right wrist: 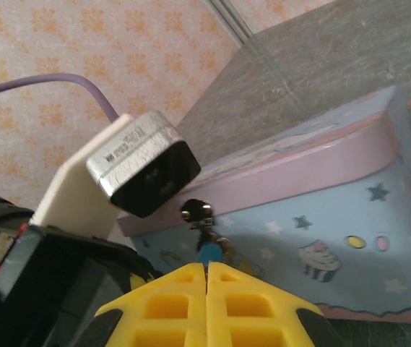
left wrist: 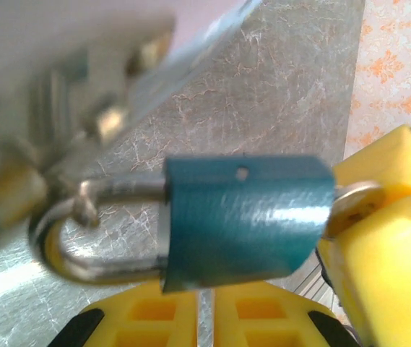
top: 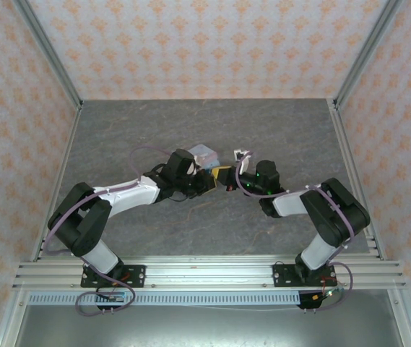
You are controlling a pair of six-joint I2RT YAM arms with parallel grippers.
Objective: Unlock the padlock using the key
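The teal-blue padlock lies sideways just above the table, its steel shackle hooked through the clasp of the blurred tin. My left gripper sits right under the padlock's body with only a thin slit between its yellow fingers, and nothing shows in that slit. The right gripper's yellow fingers pinch the silvery key at the padlock's right end. In the right wrist view the right gripper is shut, with the padlock just past its tips. Both grippers meet mid-table.
The light-blue tin with a pink lid stands right behind the padlock and shows beside the left arm. The left wrist's camera box hangs close above the right gripper. Grey table extends to metal side rails.
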